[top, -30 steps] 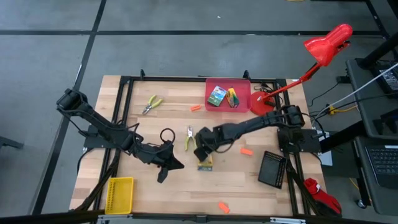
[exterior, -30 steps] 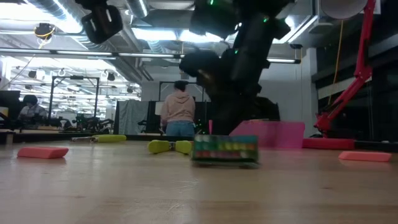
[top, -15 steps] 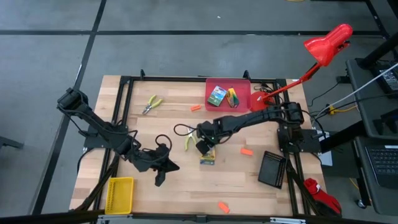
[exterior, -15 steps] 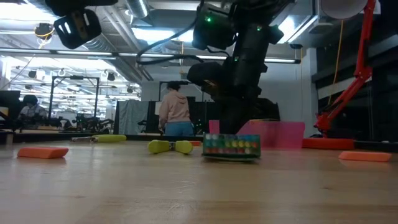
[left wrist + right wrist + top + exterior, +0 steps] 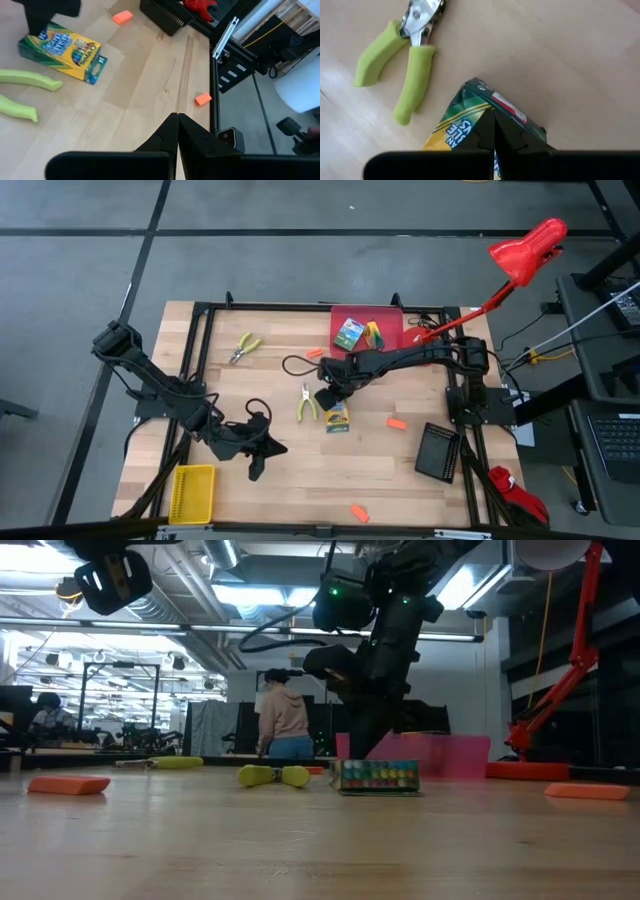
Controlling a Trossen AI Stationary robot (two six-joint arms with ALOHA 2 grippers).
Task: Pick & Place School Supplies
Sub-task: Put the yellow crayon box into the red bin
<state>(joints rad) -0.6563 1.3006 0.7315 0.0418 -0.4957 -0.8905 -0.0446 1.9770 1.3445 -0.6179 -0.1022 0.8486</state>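
Green-and-yellow, the crayon box (image 5: 337, 417) lies flat on the wooden table (image 5: 290, 480) near its middle, and we take it as our landmark. We see our right gripper (image 5: 330, 395) just above the box on its far side, toward the red bin (image 5: 392, 340), its jaws pressed fully together and holding nothing; in the right wrist view the shut fingers (image 5: 492, 135) hang over one end of the box. Just beside the box, on its left-arm side, rest pliers with yellow-green handles (image 5: 305, 403), apart from it and from the gripper. A second pair of pliers (image 5: 243, 347) lies well apart from the box, toward the table's far left corner.

Our left gripper (image 5: 258, 465) hovers on the near left side of the box, well apart from it, jaws likewise closed on nothing; its wrist view shows the closed fingers (image 5: 176, 132) pointing over bare wood, with the box and the green handles beyond.

Beyond the box, the red bin holds another crayon box (image 5: 349, 334) and one more green-and-yellow item we cannot make out. Orange sticks are scattered around the box: one (image 5: 396, 423) to its right, one (image 5: 315, 353) toward the red bin, one (image 5: 358, 512) near the front edge. A black bin (image 5: 437, 452) sits to the box's near right, a yellow bin (image 5: 192, 492) at the near left corner.
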